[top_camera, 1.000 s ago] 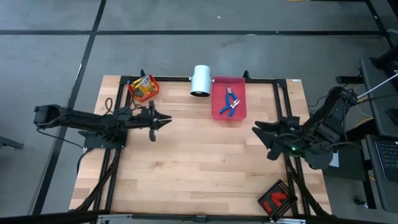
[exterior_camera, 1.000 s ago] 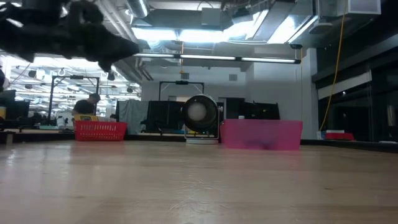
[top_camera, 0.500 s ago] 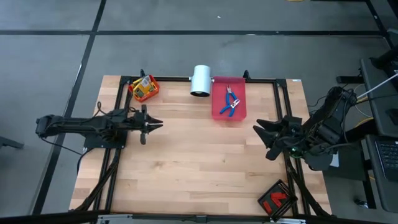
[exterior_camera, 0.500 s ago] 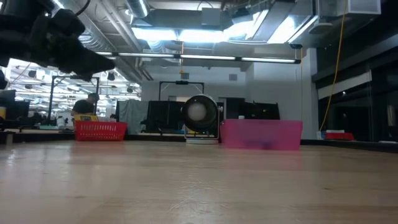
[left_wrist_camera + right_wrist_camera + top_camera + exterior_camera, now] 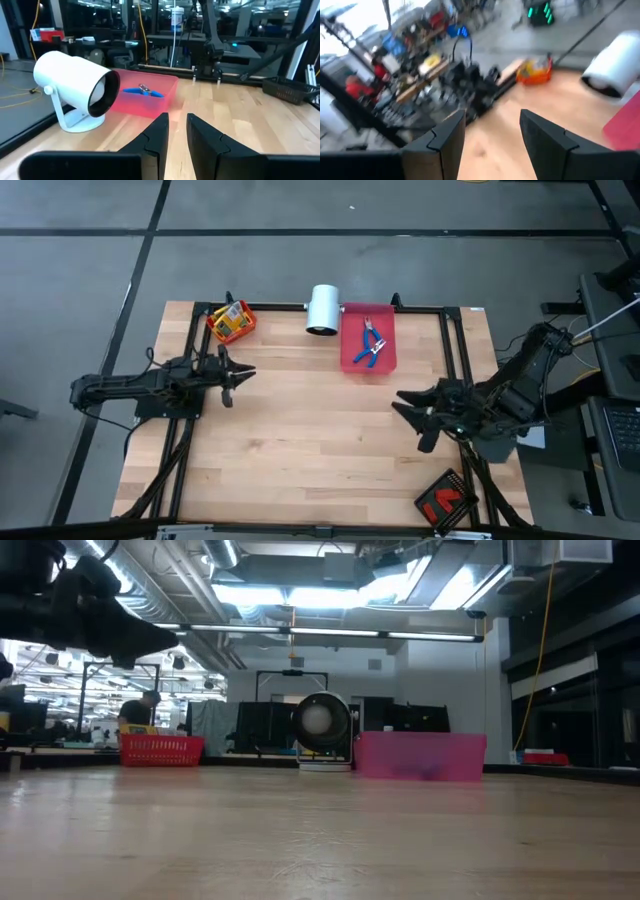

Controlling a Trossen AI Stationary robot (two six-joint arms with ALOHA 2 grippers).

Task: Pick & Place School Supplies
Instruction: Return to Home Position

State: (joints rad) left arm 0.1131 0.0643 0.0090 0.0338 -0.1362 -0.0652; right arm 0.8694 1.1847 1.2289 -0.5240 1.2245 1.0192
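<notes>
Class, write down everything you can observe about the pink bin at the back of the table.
The pink bin is a shallow, rectangular container of pink, slightly see-through plastic. It is open on top and sits flat at the far edge of the wooden table. Two blue-handled tools lie inside it. The white cylinder lies close beside it, toward the left arm's side; whether they touch cannot be told.
</notes>
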